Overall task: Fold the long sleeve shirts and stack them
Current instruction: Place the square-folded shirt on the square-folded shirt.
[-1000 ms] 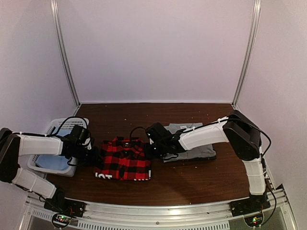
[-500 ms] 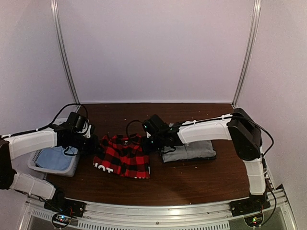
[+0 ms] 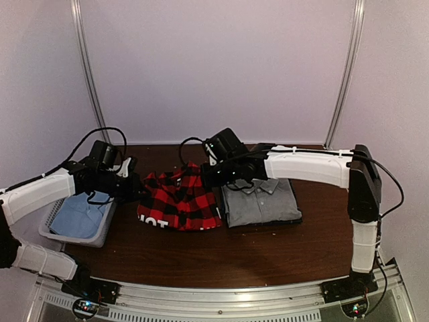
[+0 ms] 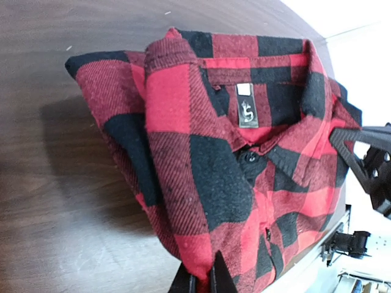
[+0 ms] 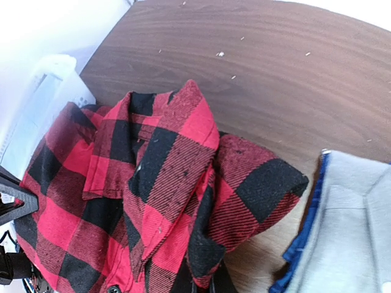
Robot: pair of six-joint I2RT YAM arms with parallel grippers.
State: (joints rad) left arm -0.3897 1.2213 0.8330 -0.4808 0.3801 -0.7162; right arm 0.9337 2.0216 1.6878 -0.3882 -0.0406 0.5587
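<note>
Red/blk check flannel (image 3: 179,201), folded, rumpled, white letters on blk band

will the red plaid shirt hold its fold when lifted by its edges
Probably not: the flannel shirt looks floppy, bunching and sagging between the left gripper and right gripper. Its fuzzy weave likely resists slipping from the pinch.

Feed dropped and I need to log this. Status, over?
Left gripper and right gripper both shut on flannel. Flannel folded, raised between them, not yet on grey shirt. Path to grey shirt looks clear; basket off left.
</note>
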